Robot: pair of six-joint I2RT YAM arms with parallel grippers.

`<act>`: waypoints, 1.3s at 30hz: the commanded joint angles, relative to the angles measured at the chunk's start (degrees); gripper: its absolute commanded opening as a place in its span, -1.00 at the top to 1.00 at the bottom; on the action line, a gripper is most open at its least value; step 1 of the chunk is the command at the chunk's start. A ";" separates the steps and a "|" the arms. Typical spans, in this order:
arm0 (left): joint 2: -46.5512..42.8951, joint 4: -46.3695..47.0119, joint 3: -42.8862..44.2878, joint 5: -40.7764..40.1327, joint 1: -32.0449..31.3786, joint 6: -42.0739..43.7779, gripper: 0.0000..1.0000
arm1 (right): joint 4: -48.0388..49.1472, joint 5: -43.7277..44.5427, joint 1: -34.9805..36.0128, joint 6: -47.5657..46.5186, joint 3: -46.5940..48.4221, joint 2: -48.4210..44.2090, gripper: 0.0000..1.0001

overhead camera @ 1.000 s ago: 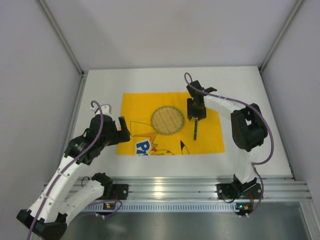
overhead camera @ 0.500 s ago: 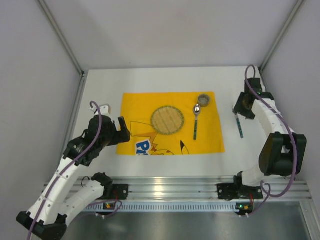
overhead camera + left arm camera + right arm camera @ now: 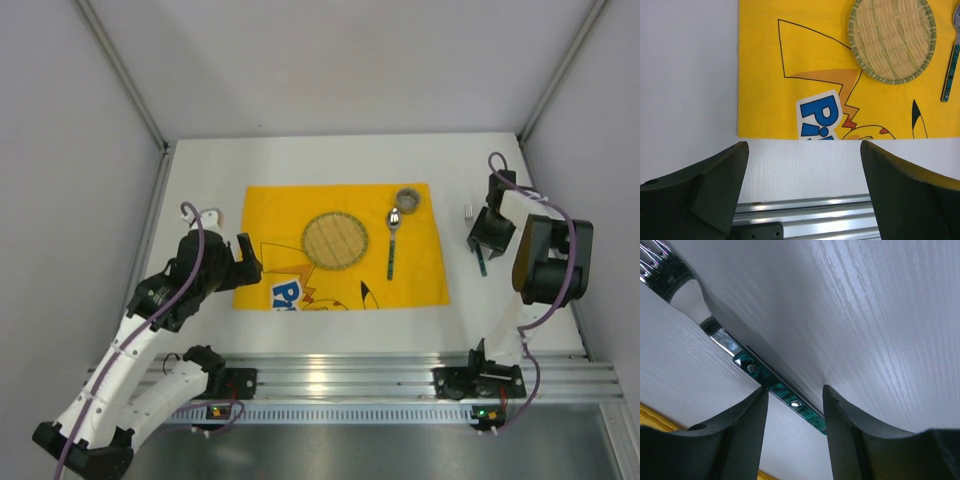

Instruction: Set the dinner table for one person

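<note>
One white desk [image 3: 300,335] spread across the booth, and we saw a yellow placemat [image 3: 280,210] at its centre. On the mat lay a woven round tray [image 3: 335,240], a spoon [image 3: 392,245] at its 3 o'clock and a small cup [image 3: 407,199] at 2 o'clock. A green-handled fork [image 3: 481,262] lay on bare desk at the mat's 3 o'clock. The right pincer [image 3: 794,392] stood half open astride its handle. The left pincer [image 3: 803,145], wide open and empty, hung at the mat's 8 o'clock.

Matt white table [image 3: 865,315] with a fine grain; fork [image 3: 772,381] of polished metal, glossy green marbled handle; woven straw tray [image 3: 892,40]; smooth yellow cloth placemat [image 3: 790,100].
</note>
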 commanded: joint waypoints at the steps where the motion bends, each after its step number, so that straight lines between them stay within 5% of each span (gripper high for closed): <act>1: -0.73 1.80 -0.42 -0.71 0.20 -0.15 -0.97 | 2.09 -0.68 -0.65 0.08 2.25 1.61 0.06; 8: 0.58 1.63 -0.15 -1.23 0.29 -0.15 -0.97 | 2.54 0.63 -0.13 -0.45 1.11 3.21 1.00; 14: 4.79 10.85 1.42 3.68 0.20 2.13 -0.97 | -0.36 0.90 3.82 2.27 1.80 -5.30 1.00; 19: 18.93 18.92 9.77 16.77 -0.76 3.80 -0.98 | -6.33 -4.01 13.99 7.63 7.33 -14.53 1.00; 29: 45.66 22.02 33.67 18.01 -15.52 7.58 -0.75 | -13.72 -12.90 31.60 19.22 18.06 -19.91 1.00; 39: 50.60 29.48 32.37 24.86 -20.28 5.39 -0.64 | -13.82 -15.80 37.23 24.07 22.11 -19.73 1.00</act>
